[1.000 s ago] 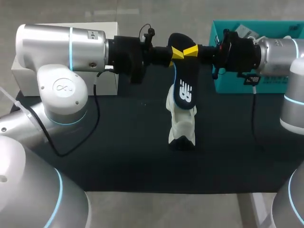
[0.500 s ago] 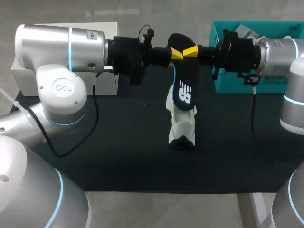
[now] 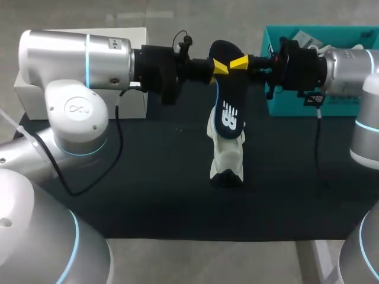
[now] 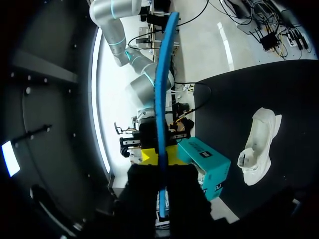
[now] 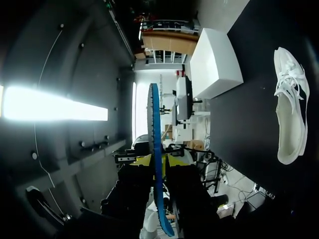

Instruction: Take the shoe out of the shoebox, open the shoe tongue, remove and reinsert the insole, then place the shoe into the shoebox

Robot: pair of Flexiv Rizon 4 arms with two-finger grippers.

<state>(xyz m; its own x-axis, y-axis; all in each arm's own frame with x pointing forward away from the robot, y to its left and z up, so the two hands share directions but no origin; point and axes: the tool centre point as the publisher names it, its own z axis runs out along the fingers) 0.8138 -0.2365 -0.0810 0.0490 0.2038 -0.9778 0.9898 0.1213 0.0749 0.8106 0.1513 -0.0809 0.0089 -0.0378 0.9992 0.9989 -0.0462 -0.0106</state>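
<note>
A dark insole (image 3: pixel 228 100) with a blue underside is held flat in the air above the white shoe (image 3: pixel 227 155), which lies on the black table mat. My left gripper (image 3: pixel 220 65) is shut on the insole's far end from the left. My right gripper (image 3: pixel 238 62) faces it from the right, its jaws slightly parted around the same end. In the left wrist view the insole (image 4: pixel 162 99) runs edge-on out from the gripper (image 4: pixel 160 159), with the shoe (image 4: pixel 259 144) off to one side. The right wrist view shows the insole (image 5: pixel 155 149) between its fingers and the shoe (image 5: pixel 291 119) beyond.
The teal shoebox (image 3: pixel 290 106) stands at the back right, under my right arm. A white box (image 3: pixel 29 97) sits at the back left, behind my left arm. The black mat (image 3: pixel 148 189) lies bare in front of the shoe.
My right gripper's fingers have eased apart on the insole and its wrist has shifted a little to the right. The left gripper, insole and shoe have kept still.
</note>
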